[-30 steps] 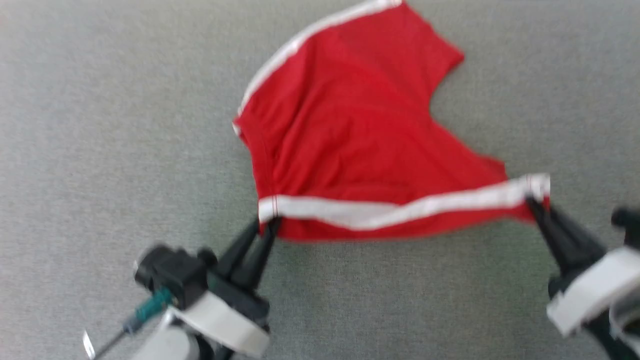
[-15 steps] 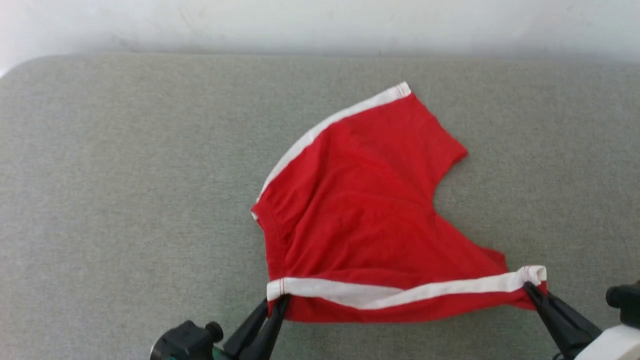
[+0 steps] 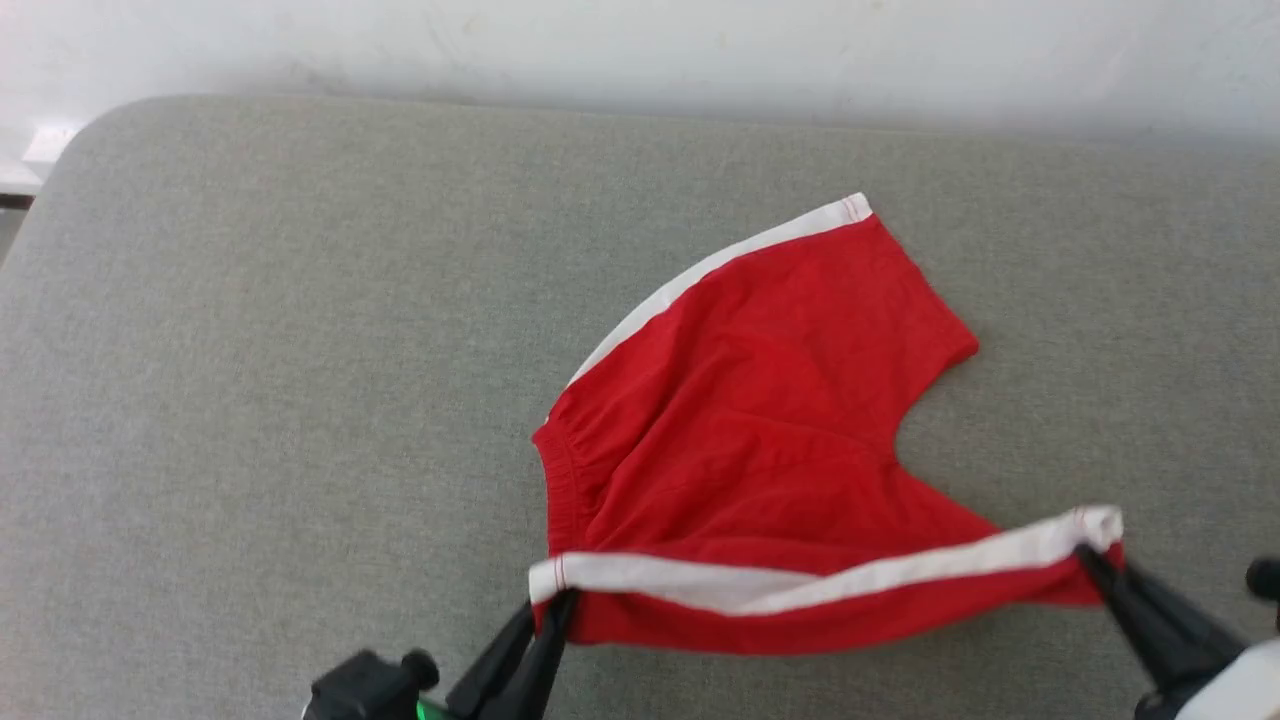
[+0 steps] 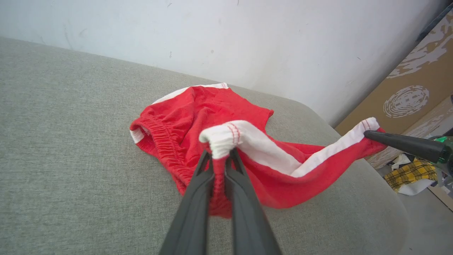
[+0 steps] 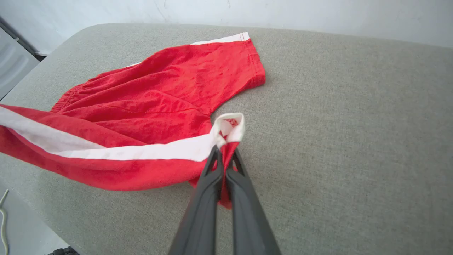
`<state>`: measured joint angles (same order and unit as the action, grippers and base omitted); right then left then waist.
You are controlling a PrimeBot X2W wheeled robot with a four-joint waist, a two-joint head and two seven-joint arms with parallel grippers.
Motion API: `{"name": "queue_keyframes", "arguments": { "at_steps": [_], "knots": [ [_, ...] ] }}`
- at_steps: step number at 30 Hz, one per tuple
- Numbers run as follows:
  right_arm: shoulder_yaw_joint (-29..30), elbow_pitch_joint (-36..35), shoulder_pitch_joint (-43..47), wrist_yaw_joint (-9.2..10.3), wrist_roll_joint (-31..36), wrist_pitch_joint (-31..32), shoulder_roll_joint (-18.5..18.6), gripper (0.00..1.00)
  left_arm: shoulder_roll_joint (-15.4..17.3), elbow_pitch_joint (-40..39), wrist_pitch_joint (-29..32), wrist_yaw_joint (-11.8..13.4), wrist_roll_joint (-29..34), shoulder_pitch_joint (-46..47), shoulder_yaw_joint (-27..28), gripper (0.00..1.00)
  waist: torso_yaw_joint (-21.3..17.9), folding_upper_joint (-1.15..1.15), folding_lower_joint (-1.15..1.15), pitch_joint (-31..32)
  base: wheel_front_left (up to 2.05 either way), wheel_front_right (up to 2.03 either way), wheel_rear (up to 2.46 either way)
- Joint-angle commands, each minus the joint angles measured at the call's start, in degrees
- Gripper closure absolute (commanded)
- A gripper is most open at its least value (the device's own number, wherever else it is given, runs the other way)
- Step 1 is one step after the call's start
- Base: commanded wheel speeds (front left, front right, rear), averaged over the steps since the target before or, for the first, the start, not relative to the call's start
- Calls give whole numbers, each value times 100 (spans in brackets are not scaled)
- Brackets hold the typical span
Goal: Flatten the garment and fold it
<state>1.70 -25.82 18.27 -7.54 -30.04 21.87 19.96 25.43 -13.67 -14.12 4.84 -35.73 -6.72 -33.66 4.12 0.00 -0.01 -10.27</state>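
Garment (image 3: 760, 420) lies mostly on the grey upholstered surface (image 3: 300, 350), its near edge lifted; my left gripper (image 3: 550, 603) is pinched tight on the waistband corner of the white stripe (image 3: 800, 585), my right gripper (image 3: 1090, 553) clamped on its hem corner. My guess is this pulls that side taut for flattening; white wall (image 3: 640, 50) behind, cardboard (image 4: 407, 95) off to one side.

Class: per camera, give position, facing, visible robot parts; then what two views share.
Head: above, facing down: thin red white-striped shorts on grey fabric surface, left gripper, right gripper.
Left wrist: looks along left gripper, shut on waistband corner, towards white wall.
Right wrist: looks along right gripper, shut on hem corner.
Shared: head and left wrist both show right gripper.
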Motion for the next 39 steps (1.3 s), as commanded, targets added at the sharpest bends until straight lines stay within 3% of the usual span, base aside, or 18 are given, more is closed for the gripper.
{"name": "queue_keyframes", "arguments": {
  "at_steps": [1,14,24,32,39],
  "knots": [
    [42,-103,-344,5,89,83,194,100,-69,-32,48,63,22,230,25,100,43,0,1,-116,0,0,0],
    [-519,71,-3068,5,265,699,1697,100,-538,138,480,159,224,1575,-7,100,227,0,1,-978,0,0,0],
    [-1541,1289,-5344,5,150,988,2475,100,-984,423,720,315,282,2422,-14,100,661,0,1,-1546,0,0,0],
    [-2259,2423,-6516,5,183,917,2591,100,-1300,915,786,272,225,2939,-60,100,965,0,1,-1906,0,0,0],
    [-2762,3102,-6996,5,123,851,2508,100,-1519,1342,835,282,146,3266,-51,100,1124,0,1,-2170,0,0,0]
  ]
}}
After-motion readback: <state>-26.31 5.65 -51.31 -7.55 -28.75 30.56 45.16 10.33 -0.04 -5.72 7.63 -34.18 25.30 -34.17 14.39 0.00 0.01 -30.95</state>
